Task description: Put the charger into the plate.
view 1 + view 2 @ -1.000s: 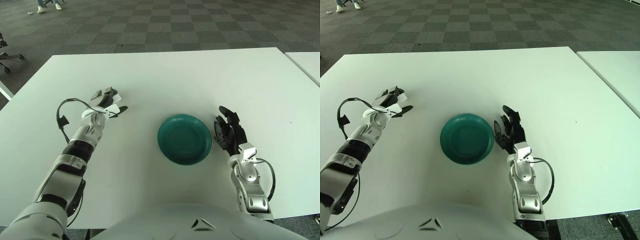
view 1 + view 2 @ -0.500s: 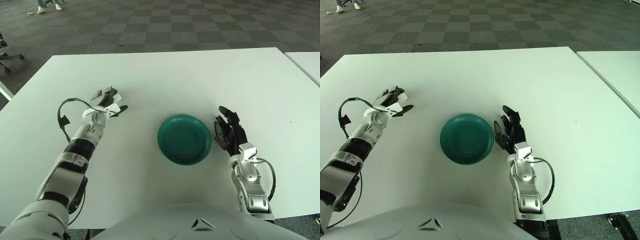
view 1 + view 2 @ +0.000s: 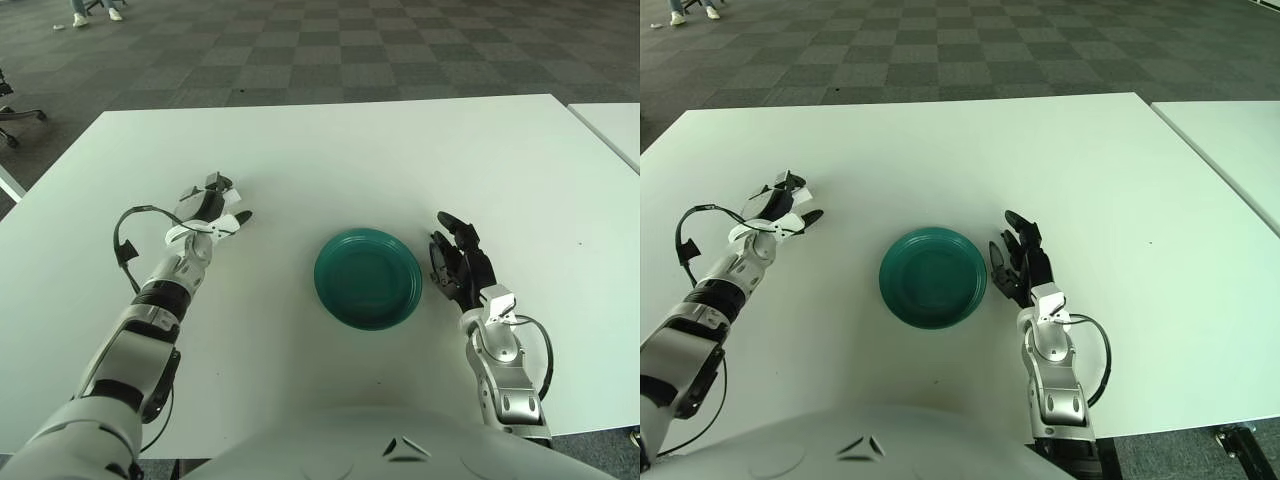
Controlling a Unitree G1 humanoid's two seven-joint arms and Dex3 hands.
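Left hand (image 3: 211,208): out over the tabletop (image 3: 330,150), well left of the plate; fingers curled around a small white block, seemingly the charger (image 3: 222,195).
Left hand, change: over the last second, lowered a little to the tabletop; wrist turned, fingers bunched closer than before.
Charger: small, white, mostly hidden among the left hand's fingers; only a corner showing; contact with the tabletop not discernible.
Charger, change: none plain; not yet judged gripped, fingers still closing.
Plate (image 3: 368,279): dark green, round, empty, flat on the tabletop near the front middle; same place as a second ago.
Right hand (image 3: 455,262): just beside the plate's right rim, black fingers spread, holding nothing; unmoved throughout, idle.
Cable (image 3: 128,232): thin black loop at the left wrist, part of the arm, clear of the charger.
Step in hand: grasp still closing; lift and carry toward the plate not yet begun.
Progress: early; charger well apart from the plate, bare tabletop between them.
Next move, as judged: finish the grasp and lift, then rightward carry over the plate's rim, then release above its middle.
Risk: shallow grip on a small block, liable to slip during the carry.
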